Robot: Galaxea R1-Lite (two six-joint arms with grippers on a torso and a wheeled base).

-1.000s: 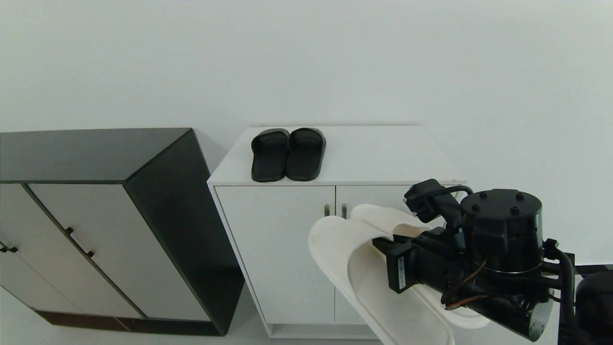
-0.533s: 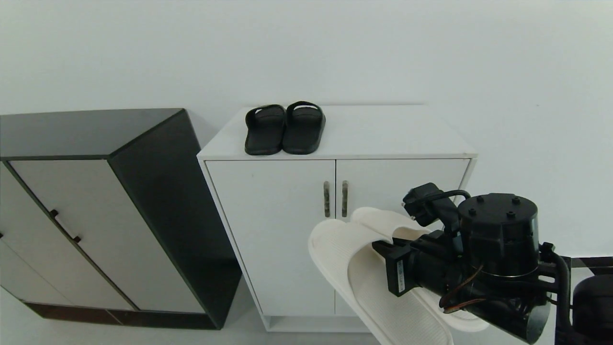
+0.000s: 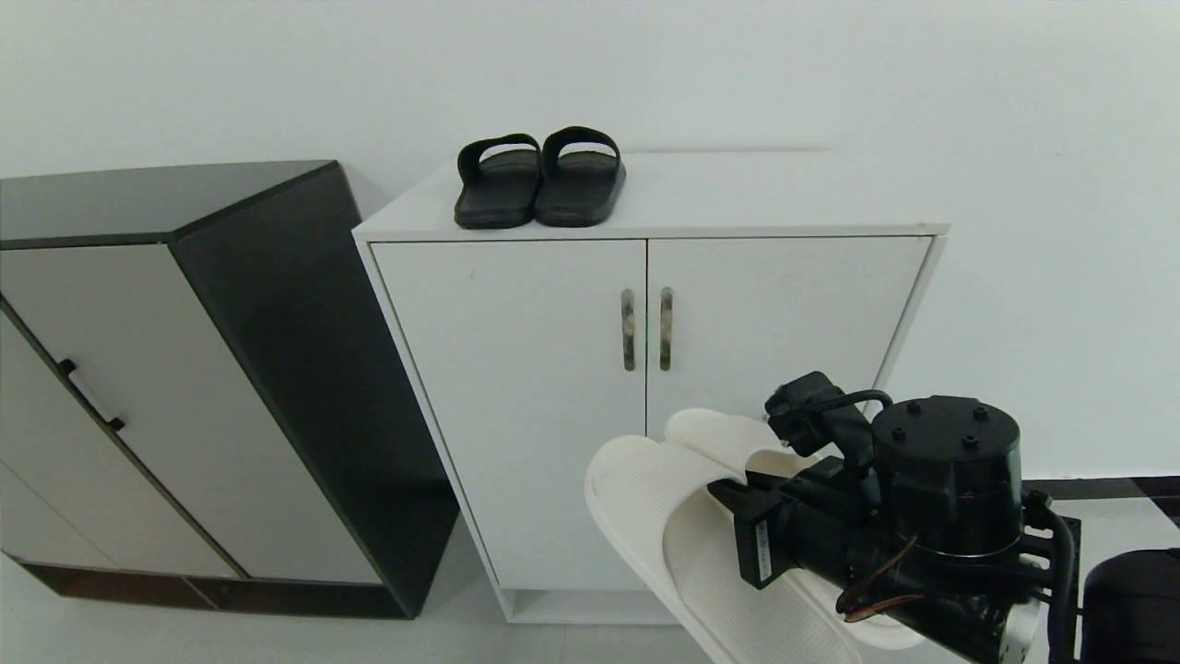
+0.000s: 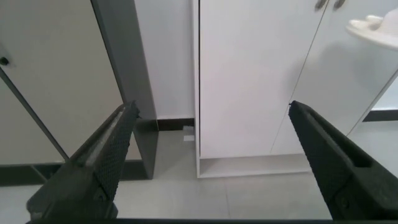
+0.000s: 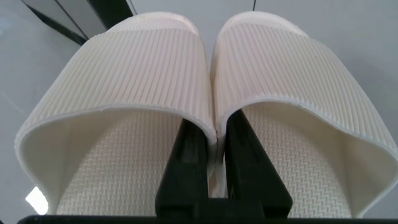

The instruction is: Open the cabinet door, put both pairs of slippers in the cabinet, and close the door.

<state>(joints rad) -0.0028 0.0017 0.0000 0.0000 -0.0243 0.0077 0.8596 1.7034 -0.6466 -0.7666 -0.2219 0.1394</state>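
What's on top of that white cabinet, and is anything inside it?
A pair of black slippers sits side by side on the white cabinet, toward the left of its top. Both doors are shut, so the inside is hidden.

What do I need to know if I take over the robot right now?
Right gripper: fingers shut on the white slippers, both pinched together, held low in front of the white cabinet.
Left gripper: open and empty, low, facing the cabinet's bottom part.
Black slippers: side by side on the cabinet's top.
Doors: both closed, handles untouched.
Done: white pair is picked up.
Left: open a door, put both pairs inside, close it.
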